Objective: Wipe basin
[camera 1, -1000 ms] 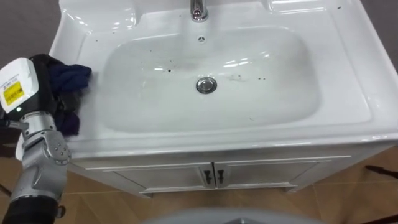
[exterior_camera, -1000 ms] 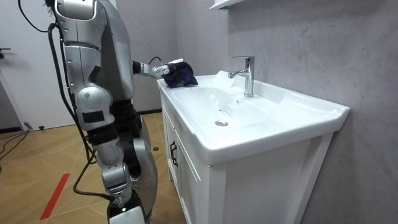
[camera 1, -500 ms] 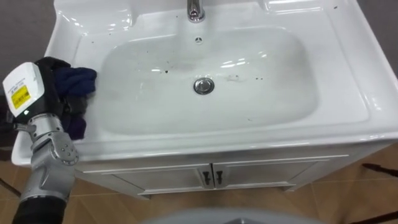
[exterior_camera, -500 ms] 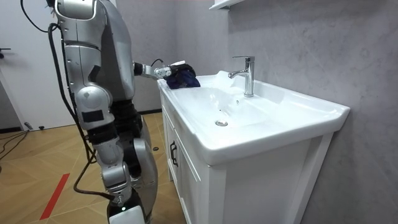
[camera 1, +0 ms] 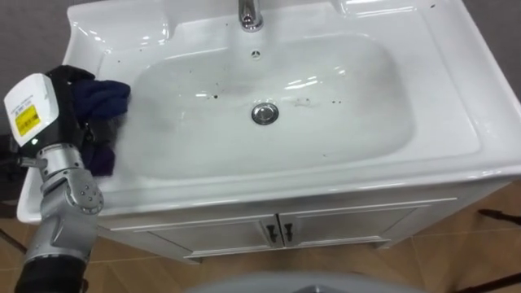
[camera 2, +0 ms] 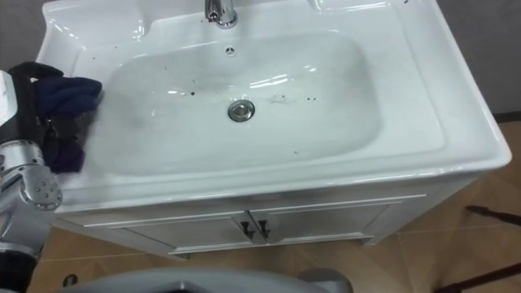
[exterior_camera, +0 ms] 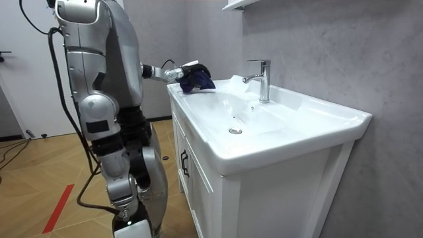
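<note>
- The left hand (camera 1: 63, 102) is closed on a dark blue cloth (camera 1: 102, 102), which is bunched in its grasp, with folds hanging below the fingers
- The cloth sits at the hand's right side, over the basin's (camera 1: 456, 122) left rim, right where the flat ledge starts to slope into the bowl; in the room view it looks slightly raised off the rim rather than pressed flat
- Held in a wad like this, the cloth gives the hand a thick pad to push with, and starting from the rim looks like a set-up for a sweep down into the bowl; by my reading the wiping of the bowl is hardly begun
- Right of the hand the white bowl carries small dark specks (camera 1: 216, 96), most of them between the cloth and the drain (camera 1: 264, 113), with a few more past the drain
- The tap (camera 1: 248, 12) stands at the back edge, well to the right of and beyond the hand, clear of a straight sweep across the bowl
- The glazed surface is glossy and probably slick, so the cloth should slide easily, though it may need pressure to lift the specks
- Below the hand is a white cabinet (camera 1: 277, 228) with two doors
- The robot stands upright at the basin's left end on a wood floor (exterior_camera: 39, 165), with a grey wall (exterior_camera: 317, 46) behind the tap
</note>
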`<state>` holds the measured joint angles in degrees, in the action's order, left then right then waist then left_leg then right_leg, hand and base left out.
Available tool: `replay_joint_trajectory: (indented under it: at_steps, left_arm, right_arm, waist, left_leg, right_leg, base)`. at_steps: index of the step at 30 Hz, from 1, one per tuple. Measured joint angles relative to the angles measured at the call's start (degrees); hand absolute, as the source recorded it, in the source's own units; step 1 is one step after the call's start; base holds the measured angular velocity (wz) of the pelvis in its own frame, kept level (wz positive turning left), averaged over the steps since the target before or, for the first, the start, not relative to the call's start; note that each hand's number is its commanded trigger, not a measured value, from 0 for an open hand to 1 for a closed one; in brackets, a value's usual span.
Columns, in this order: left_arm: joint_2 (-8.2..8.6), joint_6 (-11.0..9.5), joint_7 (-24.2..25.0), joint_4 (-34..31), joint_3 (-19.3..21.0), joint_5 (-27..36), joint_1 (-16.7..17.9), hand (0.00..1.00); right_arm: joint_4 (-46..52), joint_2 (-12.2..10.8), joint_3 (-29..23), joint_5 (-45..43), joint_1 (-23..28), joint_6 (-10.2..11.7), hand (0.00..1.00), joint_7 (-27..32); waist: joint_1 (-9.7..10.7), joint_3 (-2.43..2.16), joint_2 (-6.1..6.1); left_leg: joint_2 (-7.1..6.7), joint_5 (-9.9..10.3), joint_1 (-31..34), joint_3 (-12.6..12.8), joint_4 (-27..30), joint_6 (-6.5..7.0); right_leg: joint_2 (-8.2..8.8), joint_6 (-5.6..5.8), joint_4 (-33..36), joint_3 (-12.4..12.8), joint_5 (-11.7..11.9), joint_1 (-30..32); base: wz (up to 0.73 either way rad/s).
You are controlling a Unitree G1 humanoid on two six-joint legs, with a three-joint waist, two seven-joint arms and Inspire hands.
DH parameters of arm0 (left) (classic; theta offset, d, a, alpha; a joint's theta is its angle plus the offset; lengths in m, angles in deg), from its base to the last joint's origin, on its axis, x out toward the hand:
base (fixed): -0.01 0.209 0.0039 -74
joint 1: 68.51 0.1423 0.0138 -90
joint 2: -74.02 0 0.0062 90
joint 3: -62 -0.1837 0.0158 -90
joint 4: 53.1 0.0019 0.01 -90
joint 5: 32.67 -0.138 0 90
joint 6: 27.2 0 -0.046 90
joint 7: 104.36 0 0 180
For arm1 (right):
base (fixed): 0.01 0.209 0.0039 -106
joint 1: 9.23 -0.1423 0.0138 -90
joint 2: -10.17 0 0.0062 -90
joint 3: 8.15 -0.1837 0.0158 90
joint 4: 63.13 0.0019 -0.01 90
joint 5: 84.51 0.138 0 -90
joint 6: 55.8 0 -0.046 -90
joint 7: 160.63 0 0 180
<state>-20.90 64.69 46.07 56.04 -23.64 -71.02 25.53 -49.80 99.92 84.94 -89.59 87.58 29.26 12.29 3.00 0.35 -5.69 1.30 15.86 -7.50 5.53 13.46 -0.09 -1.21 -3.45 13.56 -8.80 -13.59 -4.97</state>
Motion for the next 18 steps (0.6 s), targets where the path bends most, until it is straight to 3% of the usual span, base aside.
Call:
replay_joint_trajectory:
  at_steps: [5,6,7,18]
  left_arm:
    - [-0.55,0.07,0.0,-0.01,0.06,-0.12,0.0,0.0]
    - [-0.73,0.13,0.0,-0.01,0.16,-0.17,0.0,0.54]
    - [-0.83,0.21,0.0,0.0,0.32,-0.85,0.0,1.0]
    - [-1.09,2.07,1.66,0.0,1.58,-4.01,0.0,1.0]
  right_arm:
    - [0.0,0.02,-0.99,-0.06,-0.14,-0.13,0.0,-0.17]
    - [-0.02,0.02,-0.99,-0.16,-0.08,-0.13,0.0,-0.19]
    - [-0.05,0.02,-0.98,-0.19,0.03,-0.14,0.0,-0.29]
    - [0.48,0.09,-1.0,-0.18,0.63,-1.45,0.0,-1.76]
  waist:
    - [-0.3,-0.01,0.07]
    - [-0.38,-0.02,0.08]
    - [-0.43,-0.01,0.09]
    - [-1.48,-0.52,0.51]
  left_leg:
    - [-0.03,0.0,0.04,0.01,-0.1,0.0]
    - [-0.03,0.0,0.04,0.04,-0.1,0.0]
    - [-0.03,0.0,0.04,0.19,-0.1,0.0]
    - [0.01,0.0,0.01,0.44,-0.15,0.0]
  right_leg:
    - [0.0,0.0,-0.03,0.07,0.0,0.09]
    - [0.0,0.0,-0.03,0.07,0.0,0.08]
    - [0.0,0.0,-0.04,0.06,0.0,0.09]
    - [-0.07,0.12,-0.79,0.21,0.22,-0.19]
  base:
    - [0.0]
    - [0.0]
    - [0.0]
    - [-0.01]
